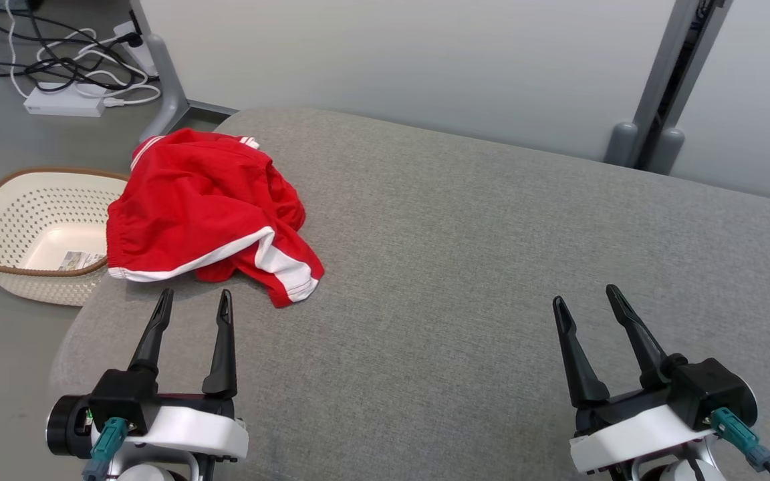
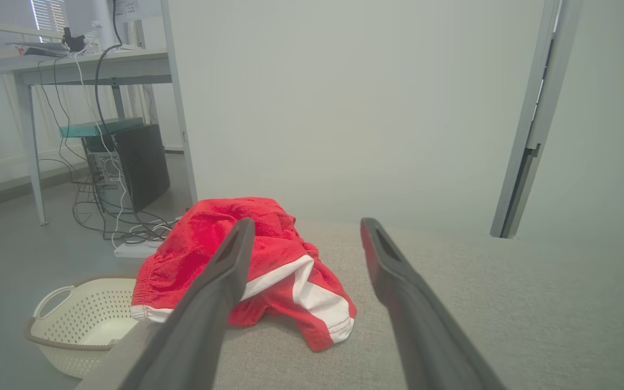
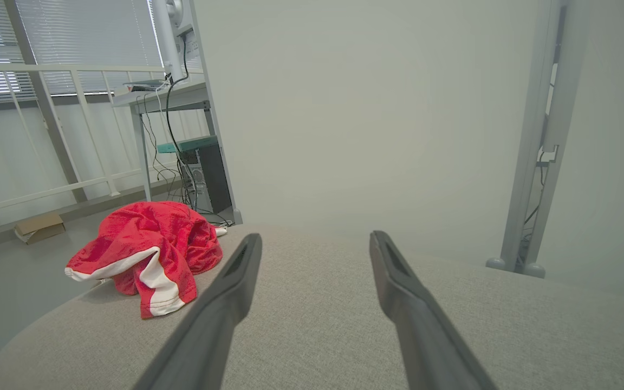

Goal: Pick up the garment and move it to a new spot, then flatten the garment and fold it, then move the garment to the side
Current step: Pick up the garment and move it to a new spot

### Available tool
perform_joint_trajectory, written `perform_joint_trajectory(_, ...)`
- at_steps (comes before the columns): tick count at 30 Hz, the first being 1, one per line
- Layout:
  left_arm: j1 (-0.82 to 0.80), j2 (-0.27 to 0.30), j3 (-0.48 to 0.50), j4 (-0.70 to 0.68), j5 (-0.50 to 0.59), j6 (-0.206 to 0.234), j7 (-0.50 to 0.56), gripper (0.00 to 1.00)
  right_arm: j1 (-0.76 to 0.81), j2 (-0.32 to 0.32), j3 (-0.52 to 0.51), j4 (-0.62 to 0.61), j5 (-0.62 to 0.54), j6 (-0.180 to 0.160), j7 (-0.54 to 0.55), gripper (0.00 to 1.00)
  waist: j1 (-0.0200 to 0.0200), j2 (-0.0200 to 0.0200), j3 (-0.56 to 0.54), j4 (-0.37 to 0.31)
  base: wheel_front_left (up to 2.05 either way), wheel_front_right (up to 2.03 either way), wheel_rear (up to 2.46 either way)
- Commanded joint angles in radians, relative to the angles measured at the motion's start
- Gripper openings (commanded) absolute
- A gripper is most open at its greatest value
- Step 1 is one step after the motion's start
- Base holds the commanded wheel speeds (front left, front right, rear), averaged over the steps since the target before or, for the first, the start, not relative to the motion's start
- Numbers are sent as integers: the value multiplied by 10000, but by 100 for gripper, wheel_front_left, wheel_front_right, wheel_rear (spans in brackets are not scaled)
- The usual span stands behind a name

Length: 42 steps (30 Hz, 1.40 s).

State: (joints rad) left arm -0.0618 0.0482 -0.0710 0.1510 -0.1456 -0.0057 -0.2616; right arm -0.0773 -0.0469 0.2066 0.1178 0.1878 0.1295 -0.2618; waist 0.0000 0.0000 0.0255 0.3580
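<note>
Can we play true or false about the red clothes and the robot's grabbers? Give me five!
1. The red garment lies crumpled on the grey cushion. True.
2. The left gripper is holding the garment. False: its jaws are open and empty, near the cloth.
3. A white basket sits on the floor beside the cushion. True.
4. The garment is inside the basket. False: it lies on the cushion, at the edge next to the basket.
5. The right gripper is shut. False: it is open, over bare cushion.
</note>
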Motion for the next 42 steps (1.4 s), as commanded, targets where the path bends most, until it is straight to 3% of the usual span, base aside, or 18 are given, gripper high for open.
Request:
perform_joint_trajectory(1,-25,43,65,-47,47,79,-42,100,60,-66,-11,51,53,23,-56,100,0,0,-32,245,0,0,0)
perform_joint_trajectory(12,119,41,192,-139,70,112,-42,100,73,-67,-51,50,134,23,-56,100,0,0,-53,725,0,0,0)
perform_joint_trajectory(24,-371,40,355,7,-576,538,-42,100,-318,-328,244,-53,5,23,-55,100,0,0,724,376,0,0,0)
perform_joint_trajectory(33,-2307,40,842,554,-932,723,-41,100,-1081,-1065,514,-152,87,23,-38,100,0,0,2105,-77,0,0,0)
perform_joint_trajectory(42,-4832,320,2368,2367,-393,684,-39,100,-1676,-1428,858,-38,373,23,-36,100,0,0,3008,-648,0,0,0)
